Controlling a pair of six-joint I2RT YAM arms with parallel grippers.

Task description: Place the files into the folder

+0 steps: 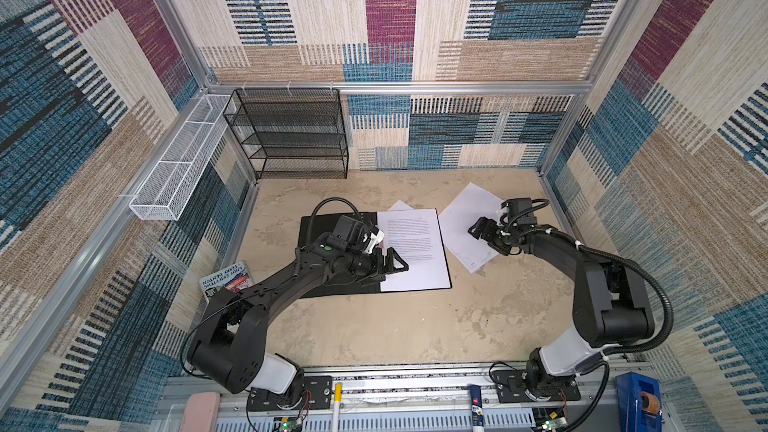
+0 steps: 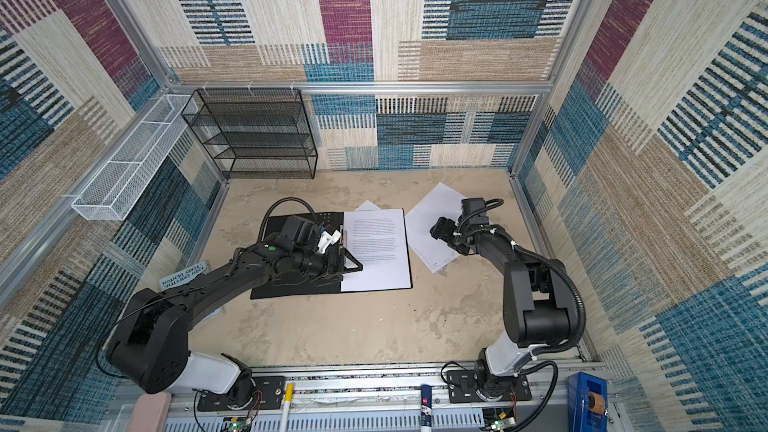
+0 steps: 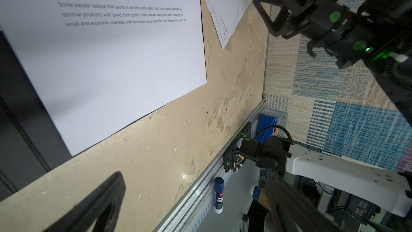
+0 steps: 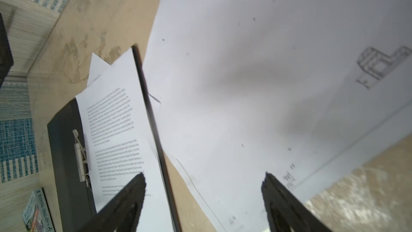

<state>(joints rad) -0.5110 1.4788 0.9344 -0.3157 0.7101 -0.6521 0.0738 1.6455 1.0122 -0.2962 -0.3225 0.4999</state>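
Black-lined flat A4 folder (image 1: 323,224) lies open mid-table in both top views, with one white printed paper sheet (image 1: 415,251) on its right half. A white sheet corner (image 1: 400,204) pokes out past the folder's far edge. Loose white paper sheets (image 1: 461,218), at least two, overlap on the beige tabletop (image 1: 374,326) just right of the folder, so I judge the job partly done. Left gripper (image 1: 386,271) hovers over the spine, jaws spread, empty. Right gripper (image 1: 477,229) hangs over the loose sheets.

Left wrist view: the printed sheet's near corner lies flat on the black cover.

Right wrist view: right fingers (image 4: 138,181) stand wide apart with nothing between them, a loose sheet with a faint drawing below. Metal spine clip (image 4: 80,155) sits beside the printed sheet; can't tell if it grips it.

My worries: flat paper gives the fingers no edge, so a pinch may crumple it or lift two sheets at once. Dragging a sheet across could catch the folder's edge and shove the printed sheet out. Left arm crowds the drop zone, so the arms could clash. The tucked corner is easy to miss.
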